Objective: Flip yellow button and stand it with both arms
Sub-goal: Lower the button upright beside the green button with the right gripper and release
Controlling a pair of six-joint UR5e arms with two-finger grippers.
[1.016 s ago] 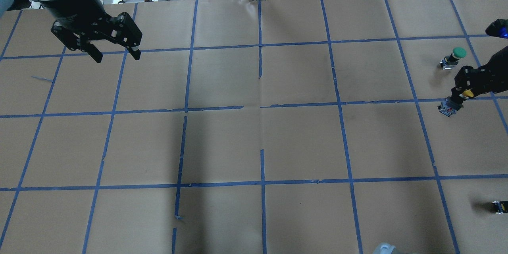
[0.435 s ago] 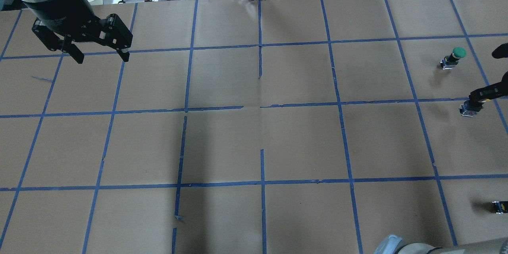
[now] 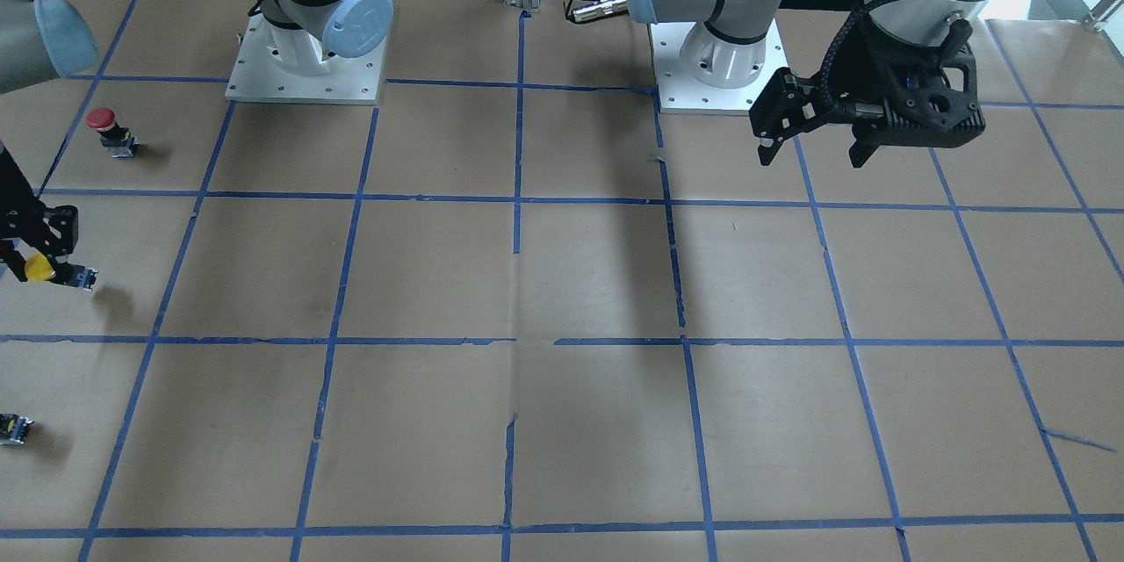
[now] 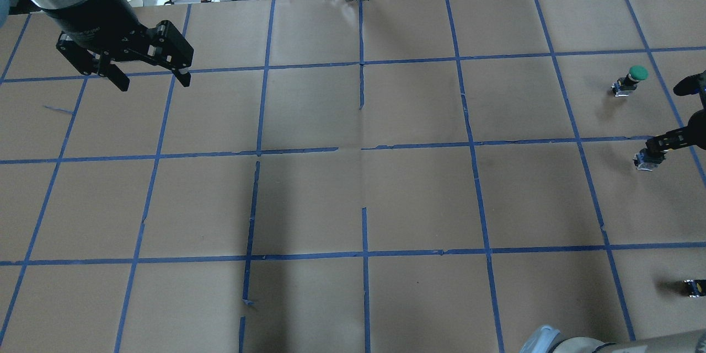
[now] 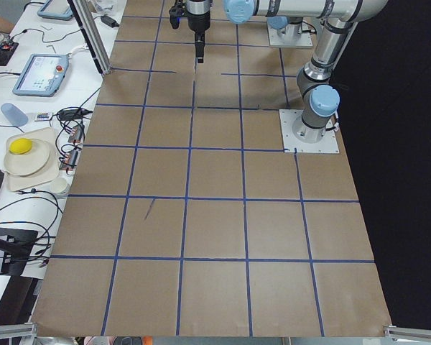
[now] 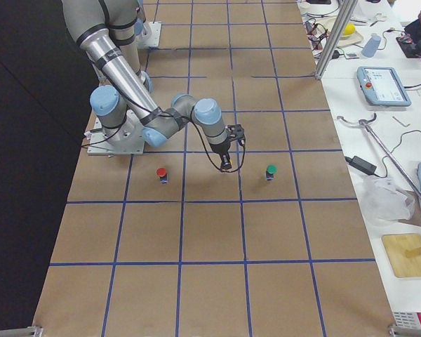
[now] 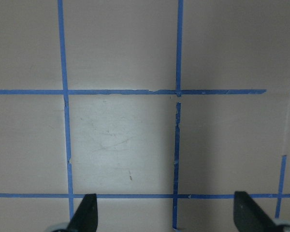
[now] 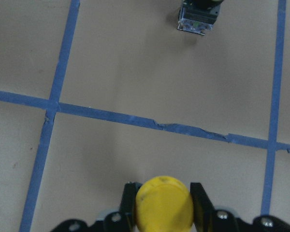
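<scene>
My right gripper [image 3: 35,256] is shut on the yellow button [image 3: 38,269] at the table's right end. The yellow cap [image 8: 164,203] sits between the two fingers [image 8: 129,199] in the right wrist view. In the front view the silvery base [image 3: 83,278] sticks out sideways, clear of its shadow on the paper. From overhead only the base [image 4: 645,160] shows below the right gripper [image 4: 662,144]. My left gripper [image 4: 153,81] is open and empty above the far left of the table. It also shows in the front view [image 3: 812,158], and its fingertips [image 7: 84,215] are spread wide.
A green-capped button [image 4: 634,77] stands beyond the right gripper, and its base [image 8: 198,17] shows in the wrist view. A red-capped button [image 3: 107,127] stands on the robot's side. A small dark part [image 4: 694,287] lies at the overhead view's right edge. Blue tape grids the brown paper.
The right gripper has carried the yellow button toward the table's right edge, and the cap is now hidden from overhead. The left gripper shifted a little left and stays open.
</scene>
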